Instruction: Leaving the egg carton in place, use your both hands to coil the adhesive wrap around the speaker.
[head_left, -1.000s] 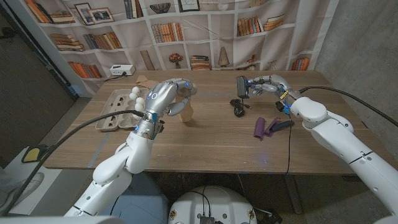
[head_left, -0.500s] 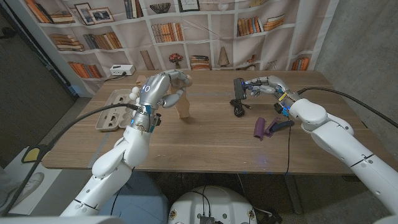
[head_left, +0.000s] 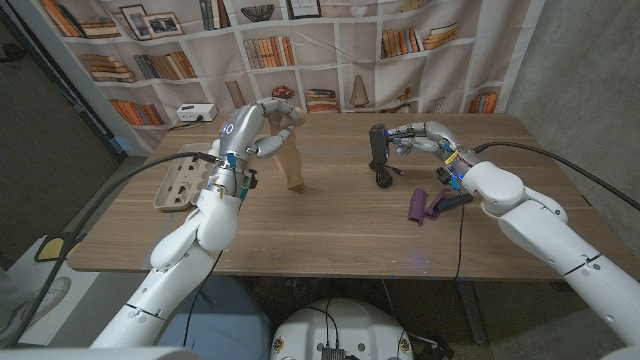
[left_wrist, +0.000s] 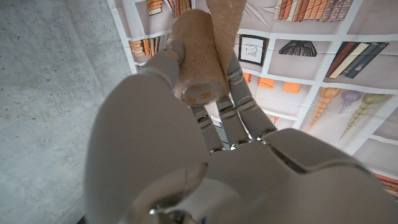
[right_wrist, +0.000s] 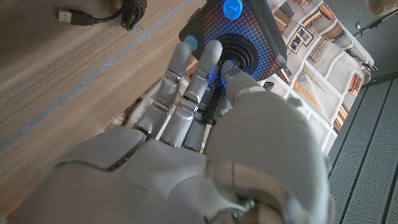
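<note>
Left hand (head_left: 262, 122) grips the wrap roll (left_wrist: 196, 59) above the bench (head_left: 330, 230), tail hanging loose. Right hand (head_left: 420, 137) holds the speaker (head_left: 379, 142) upright, mid-bench. Bring the two together, press the tail onto the speaker, keep tension. Stay off the egg carton (head_left: 178, 178).

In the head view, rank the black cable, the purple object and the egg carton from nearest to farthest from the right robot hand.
Measured from the right robot hand, which holds the speaker:
1. Black cable: on the table just below that hand in the picture.
2. Purple object: nearer the front edge, beside the right forearm.
3. Egg carton: across the table, on the robot's left side.
</note>
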